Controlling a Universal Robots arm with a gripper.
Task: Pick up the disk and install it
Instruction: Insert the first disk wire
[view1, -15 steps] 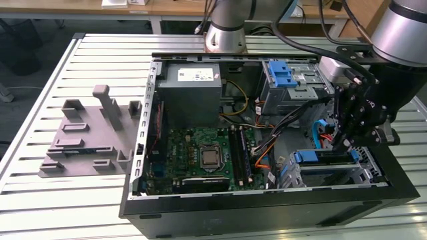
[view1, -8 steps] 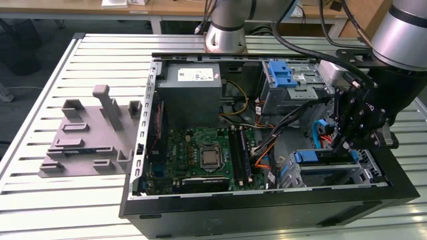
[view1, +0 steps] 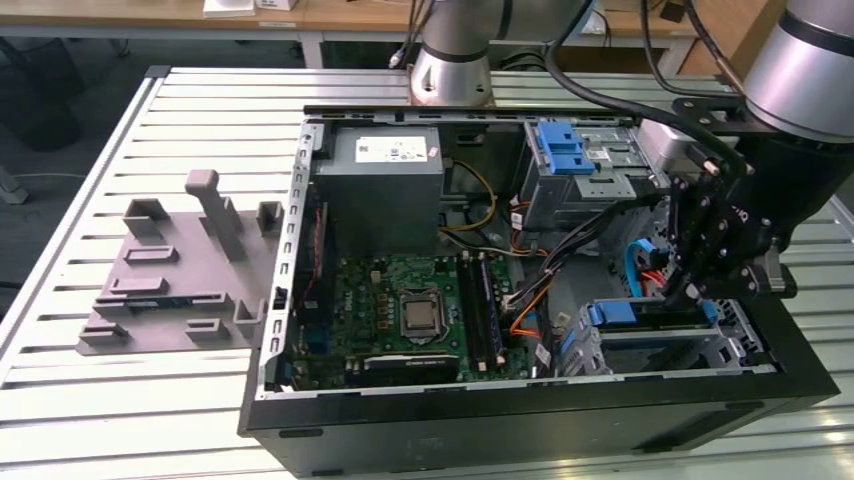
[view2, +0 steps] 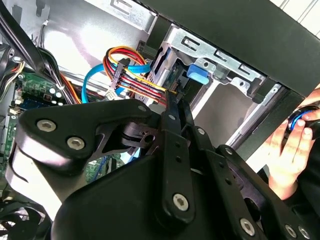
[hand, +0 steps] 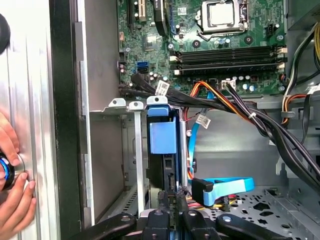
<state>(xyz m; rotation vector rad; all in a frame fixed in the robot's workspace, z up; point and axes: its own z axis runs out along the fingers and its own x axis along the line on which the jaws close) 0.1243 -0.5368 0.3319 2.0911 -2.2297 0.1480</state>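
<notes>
The big black computer case (view1: 534, 420) lies open on the desk (view1: 80, 400). Inside it there is a green board (view1: 400, 310), a grey power box (view1: 384, 190), lots of wires (hand: 240, 107) and metal drive cages.

The end effector (view1: 687, 290) hangs low inside the case, at the corner far from the power box. Its fingers are pressed close together, right at the end of the disk (hand: 162, 150). I cannot tell if they pinch it or only touch it.

The disk stands on its edge in a metal cage (hand: 120, 150), next to the case wall. Its blue rail and blue tab face up in the first wrist view. In the exterior view the disk (view1: 641, 315) sits just under the end effector.

A blue flat cable (hand: 227, 187) lies next to the disk, inside the case.

A person's hand (hand: 15, 200) rests on the desk just outside the case wall, on a round blue thing (hand: 5, 172).

A grey holder (view1: 174, 280) sits on the desk, right beside the case.
</notes>
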